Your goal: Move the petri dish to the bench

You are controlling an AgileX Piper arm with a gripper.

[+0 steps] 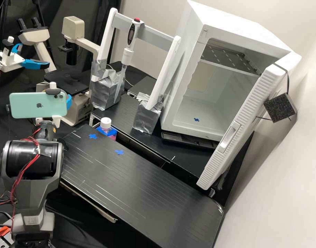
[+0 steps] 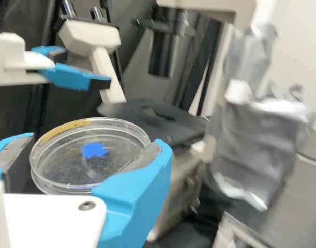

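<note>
At the left of the high view, the gripper is mostly covered by a mint-green phone, above the left end of the black bench. In the wrist view the gripper is shut on the petri dish, a round clear dish with one blue finger at either side. The dish is held up off any surface, with a blue mark and a yellowish strip along its rim. Two blue tape crosses lie on the bench near its far left corner.
A white-capped bottle stands at the bench's far edge. Behind are a microscope, a pipette on a taped stand, and an open white incubator. A second arm is at far left.
</note>
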